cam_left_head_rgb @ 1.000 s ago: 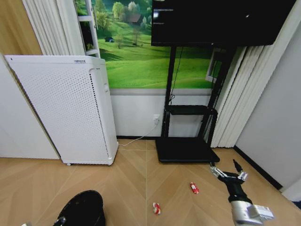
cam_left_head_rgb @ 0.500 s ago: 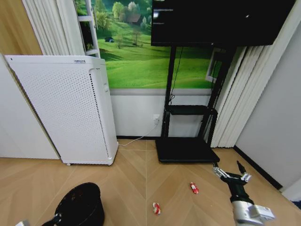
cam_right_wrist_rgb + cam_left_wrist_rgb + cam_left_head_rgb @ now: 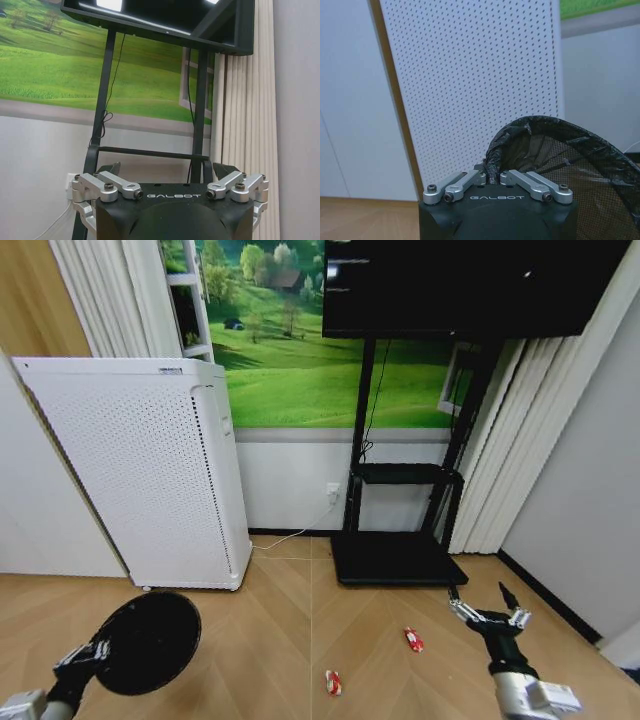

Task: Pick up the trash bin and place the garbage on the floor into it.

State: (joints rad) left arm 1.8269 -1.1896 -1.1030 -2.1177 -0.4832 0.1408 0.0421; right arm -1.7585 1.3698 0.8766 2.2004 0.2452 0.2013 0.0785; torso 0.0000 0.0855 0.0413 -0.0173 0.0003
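Note:
My left gripper [image 3: 88,652] is shut on the rim of the black mesh trash bin [image 3: 150,641], holding it off the floor at the lower left, its open top tilted toward me. In the left wrist view the gripper [image 3: 493,176] pinches the bin's bag-lined rim [image 3: 512,136], and the mesh wall [image 3: 580,175] spreads away from it. Two red-and-white pieces of garbage lie on the wooden floor, one [image 3: 413,640] near the TV stand base and one [image 3: 333,681] closer to me. My right gripper [image 3: 488,609] hangs open above the floor to the right of them, its fingers [image 3: 111,168] spread and holding nothing.
A tall white perforated appliance [image 3: 150,470] stands against the left wall, close behind the bin. A black TV stand [image 3: 398,558] with a flat base sits at the middle back, with curtains [image 3: 510,440] and a grey wall to the right. Open wooden floor [image 3: 270,640] lies between the arms.
My left arm has lifted the bin off the floor, carried it left and tilted its open top toward me. The right gripper has barely shifted and stays open.

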